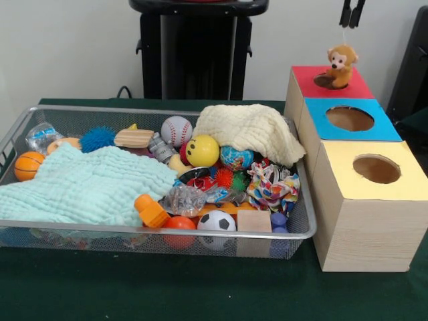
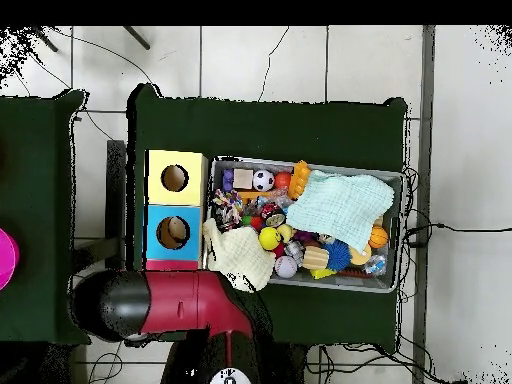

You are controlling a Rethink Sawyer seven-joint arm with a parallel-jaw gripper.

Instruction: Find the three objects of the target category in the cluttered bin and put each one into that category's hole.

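A robot lab or test room; a table [image 1: 200, 294] draped in dark green cloth stands on a pale tiled floor [image 2: 260, 60]; cables [image 2: 420, 235] trail over the tiles beside the table; behind it rises the robot's black pedestal [image 1: 197, 50] against a bare wall [image 1: 67, 47].

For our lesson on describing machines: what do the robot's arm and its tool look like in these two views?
From overhead, the arm is a thick red tube with a rounded black end and black joint sections. A small white round mark sits near its base. In the front view only the tool shows, slim and black at the top edge.
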